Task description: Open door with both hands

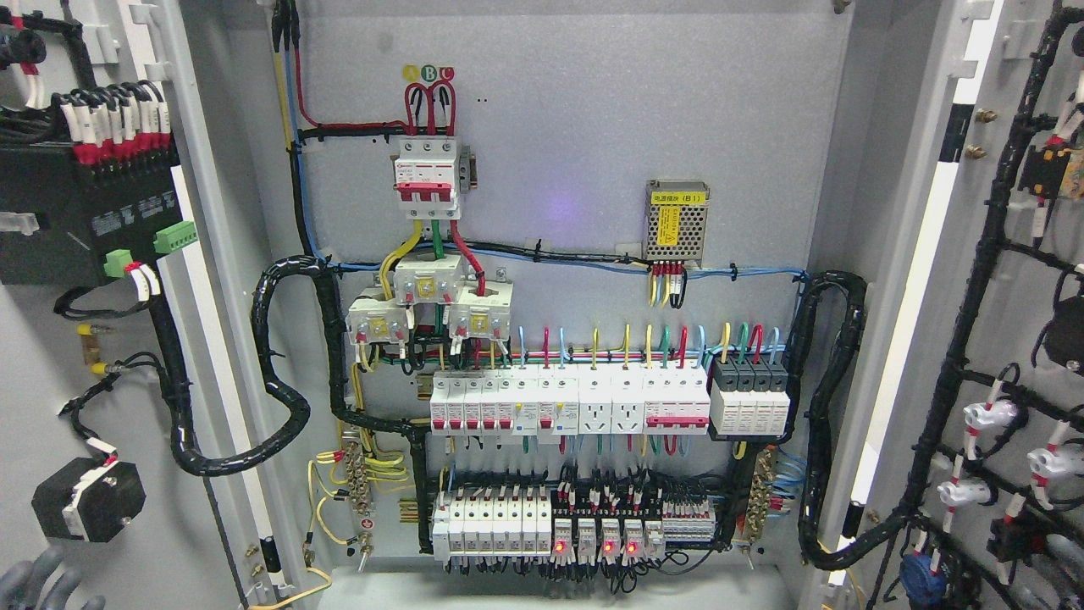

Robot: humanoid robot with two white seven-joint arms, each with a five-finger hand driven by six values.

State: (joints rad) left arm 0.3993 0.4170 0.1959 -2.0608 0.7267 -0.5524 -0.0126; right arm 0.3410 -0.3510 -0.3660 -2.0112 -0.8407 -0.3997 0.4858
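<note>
Cabinet, both doors swung wide: left door (51, 356), right door (1016, 339) | wiring panel (576, 254) exposed | left robot hand (42, 585) at lower-left corner, fingers relaxed, holding nothing | right hand partly seen at lower-right edge | opening appears almost complete.

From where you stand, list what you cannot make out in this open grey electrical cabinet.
- Left hand, head view: only grey fingertips show, the rest cut off by the bottom edge.
- Right hand: mostly out of frame.
- Print on the perforated metal power supply's yellow label: too small.
- Both door panels: cropped by the side edges.
</note>
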